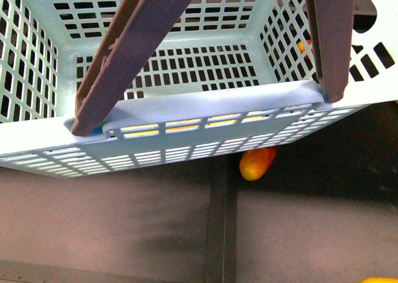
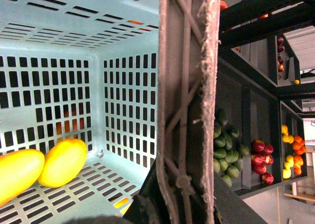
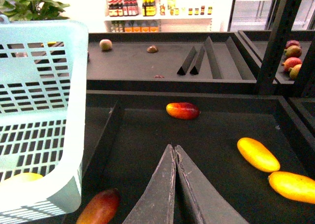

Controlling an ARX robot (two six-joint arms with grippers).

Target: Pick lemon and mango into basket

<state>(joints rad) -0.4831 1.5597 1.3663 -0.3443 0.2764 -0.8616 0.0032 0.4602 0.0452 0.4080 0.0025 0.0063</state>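
**A:** How far along are you?

**B:** I'd judge partly done, though I can't say exactly how far. In my left wrist view two yellow fruits lie touching on the floor of the basket (image 2: 59,17), near a corner. The rounder one (image 2: 63,161) could be the lemon, and the longer one (image 2: 17,174) beside it may be a mango, but I can't settle either from here. In the front view I see yellow only through the slots of the near wall.

**A:** And your end effectors?

**B:** The right end effector (image 3: 174,152) has its two dark fingers pressed together with nothing between them. It hangs over the dark display tray (image 3: 216,120), just beside the basket's outer wall. My left one I can't read: its camera shows only a brown handle (image 2: 187,86) running close across the view, and the fingers aren't visible.

**A:** What's left out there?

**B:** Several long fruits sit on the tray: a red-yellow mango (image 3: 183,110) further off, two yellow mangoes (image 3: 257,154) to one side, and a reddish one (image 3: 100,208) right against the basket's lower corner. If a mango is still owed, that nearest one seems the easy pick.

**A:** Any worry?

**B:** It lies tight against the basket wall, so my fingers may have little room to open around it.
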